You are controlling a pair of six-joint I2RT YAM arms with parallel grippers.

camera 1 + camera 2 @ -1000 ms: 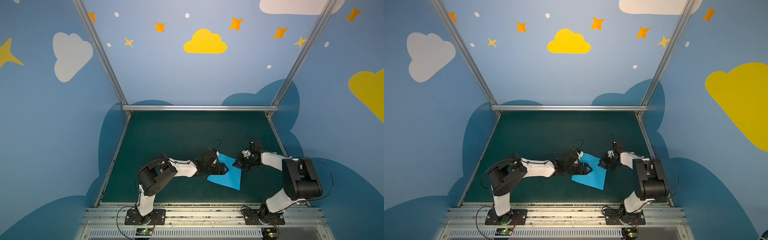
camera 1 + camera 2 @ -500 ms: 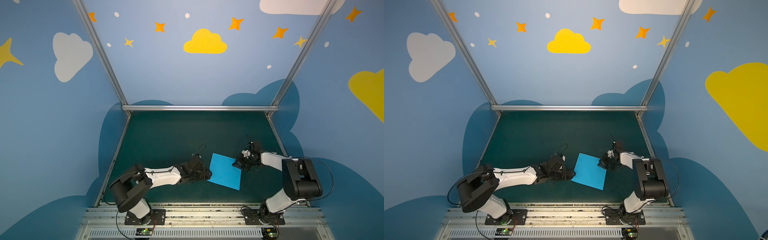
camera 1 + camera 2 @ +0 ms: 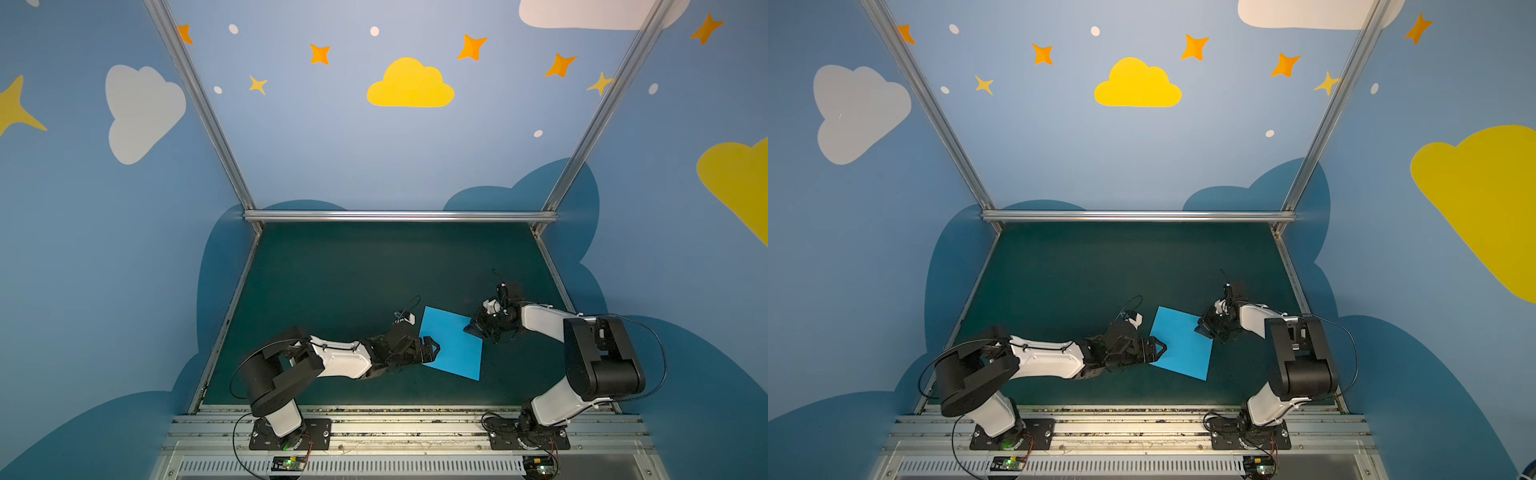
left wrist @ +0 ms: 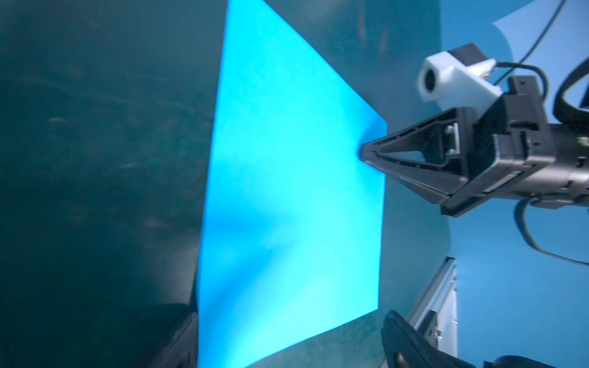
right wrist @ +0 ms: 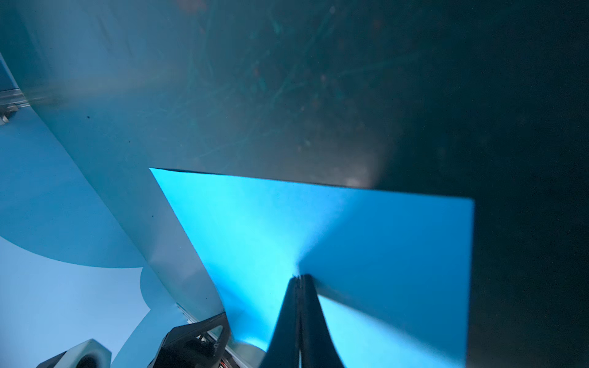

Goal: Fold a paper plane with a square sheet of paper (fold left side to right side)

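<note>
The thin, bright sky-blue square sheet of paper [image 3: 451, 345] lies on the dark green table mat [image 3: 353, 270] in the lower middle of both top views. It is turned a little, so 1 corner points to the lower right of the frame. Being square, it has no long axis, and I can make out no crease.

The right arm's black parallel gripper [image 3: 473, 328] sits at the upper right edge of the sheet. In the right wrist view its tips [image 5: 299, 277] are pressed together on the paper, which puckers slightly around them.

The left arm's black parallel gripper [image 3: 431, 348] is at the sheet's opposite edge, towards the left of the frame, with its jaws apart. In the left wrist view its 2 fingers [image 4: 401, 344] stand wide at the bottom of the frame, and the sheet's near edge runs in between them. Whether either finger touches the paper I cannot tell.

The coming move likely turns on this: the free edge lies directly ahead of the left gripper, which is the nearer arm. The pinned edge lies across the sheet, towards the right of the frame. That free edge would have to be closed on and carried over to meet the pinned one.

Count: 1 sheet, 2 grippers.
</note>
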